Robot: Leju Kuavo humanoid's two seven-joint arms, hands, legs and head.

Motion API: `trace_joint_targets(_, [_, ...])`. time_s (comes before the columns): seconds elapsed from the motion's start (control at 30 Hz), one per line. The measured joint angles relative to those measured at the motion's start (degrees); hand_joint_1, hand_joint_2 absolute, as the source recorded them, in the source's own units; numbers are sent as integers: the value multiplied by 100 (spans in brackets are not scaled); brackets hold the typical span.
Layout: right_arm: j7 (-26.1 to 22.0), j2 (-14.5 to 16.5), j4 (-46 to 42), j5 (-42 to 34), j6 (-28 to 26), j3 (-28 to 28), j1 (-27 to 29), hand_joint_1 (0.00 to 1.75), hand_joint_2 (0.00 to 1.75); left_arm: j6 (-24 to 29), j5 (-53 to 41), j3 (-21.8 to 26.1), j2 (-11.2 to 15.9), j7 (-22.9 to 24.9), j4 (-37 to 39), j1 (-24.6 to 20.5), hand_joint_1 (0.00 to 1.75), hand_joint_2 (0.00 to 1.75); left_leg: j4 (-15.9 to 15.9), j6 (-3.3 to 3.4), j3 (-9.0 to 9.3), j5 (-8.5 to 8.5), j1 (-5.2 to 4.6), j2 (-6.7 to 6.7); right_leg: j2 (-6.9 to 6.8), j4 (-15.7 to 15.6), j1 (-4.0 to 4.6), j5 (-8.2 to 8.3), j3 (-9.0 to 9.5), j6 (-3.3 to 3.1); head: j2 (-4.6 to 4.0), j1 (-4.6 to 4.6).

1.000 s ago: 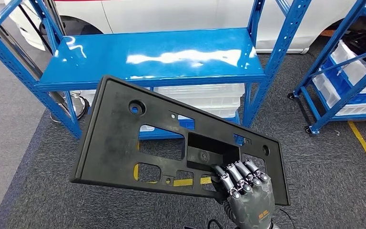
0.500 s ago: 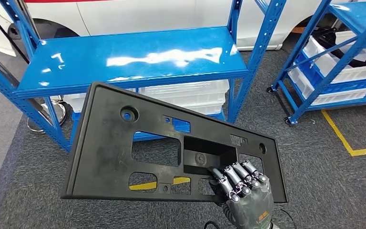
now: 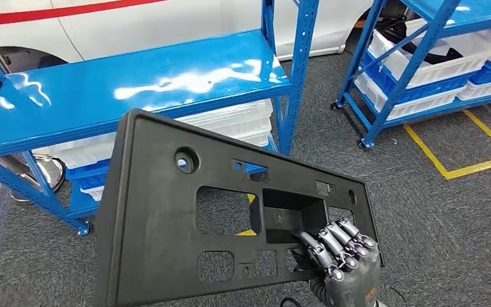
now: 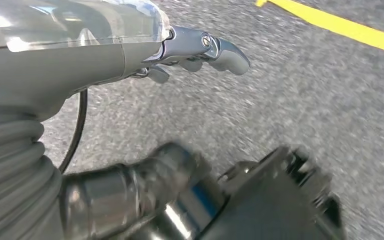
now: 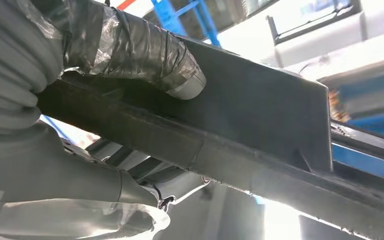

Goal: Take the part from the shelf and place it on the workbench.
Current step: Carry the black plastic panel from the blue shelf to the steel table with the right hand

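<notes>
**A:** Since the earlier pictures the whole head view has swung: the blue shelf [image 3: 134, 83] now sits toward ten o'clock, and the second blue rack [image 3: 422, 57] with its white bins has come further in at two o'clock. That is the camera turning, not the racks moving.

**B:** And the part?

**A:** The black panel [image 3: 160, 211] stays in the right hand [image 3: 342, 262], now tilted a little more steeply, its long edge running from ten o'clock down to four o'clock. It is held in the air in front of the shelf, above the grey carpet [image 3: 447, 236], resting on nothing.

**B:** How is it gripped?

**A:** The silver fingers [image 3: 332, 246] curl over the panel's near edge beside the rectangular recess, at about five o'clock in the head view. In the right wrist view the taped thumb [image 5: 145, 55] presses on the panel's [image 5: 260, 110] other face, so the edge is pinched between them.

**B:** Left hand?

**A:** In its wrist view the left hand [image 4: 200, 52] hangs over the carpet near a yellow floor line [image 4: 340, 27], holding nothing. The lower part of the picture is blurred, but I can tell that its fingers are extended and open.
</notes>
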Motion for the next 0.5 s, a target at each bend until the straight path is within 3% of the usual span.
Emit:
trace_joint_targets(0.03, [-151, 87, 8, -100, 0, -87, 42, 175, 175, 1, 0, 1, 0, -5, 0, -3, 0, 175, 326, 2, -147, -107, -2, -27, 51, 3, 10, 3, -5, -7, 0, 1])
trace_joint_targets(0.07, [-251, 159, 18, -172, 0, -159, 78, 175, 175, 2, 0, 2, 0, -9, 0, -10, 0, 175, 458, 12, -206, -93, -3, -40, 109, 7, 19, 5, -5, -9, 0, 0])
trace_joint_targets(0.1, [-317, 220, 27, -218, 0, -219, 107, 175, 175, 3, 0, 3, 0, -9, 0, -18, 0, 175, 370, 30, -160, 33, -4, -51, 174, 13, 25, 5, 0, -10, 0, 1])
trace_joint_targets(0.13, [-348, 272, 33, -238, 0, -263, 130, 175, 175, 3, 0, 3, 0, -8, 0, -22, 0, 175, 59, 56, -11, 247, -5, -80, 244, 19, 30, 6, 8, -10, 0, 1])
trace_joint_targets(0.2, [-397, 370, 40, -260, 0, -342, 160, 175, 175, 6, 0, 3, 8, -4, 0, -1, 0, 175, -724, 128, 333, 611, -5, -308, 373, 38, 33, 13, -1, 5, 0, 3])
trace_joint_targets(0.27, [-493, 469, 45, -285, -1, -437, 189, 175, 175, 11, 0, 4, 18, -2, 0, 11, 0, 175, -1116, 169, 484, 696, -20, -489, 478, 49, 13, 43, -59, 61, 0, 0])
trace_joint_targets(0.33, [-607, 562, 46, -317, -2, -543, 228, 175, 175, 16, 0, 5, 21, -2, 1, 6, 0, 175, -1194, 194, 502, 707, -19, -429, 573, 25, 1, 89, -101, 146, 0, -4])
trace_joint_targets(0.4, [-665, 628, 46, -345, -5, -642, 257, 175, 175, 18, 0, 5, 19, -3, 1, 0, 0, 175, -1285, 254, 529, 773, 11, -311, 455, 118, 24, 16, -152, 207, 0, 10])
trace_joint_targets(0.5, [-679, 678, 58, -368, -9, -755, 265, 175, 175, 16, 0, 5, 11, -4, 0, -2, 0, 175, -1339, 312, 542, 815, 14, -100, 98, 993, 23, -482, -552, 270, 0, 38])
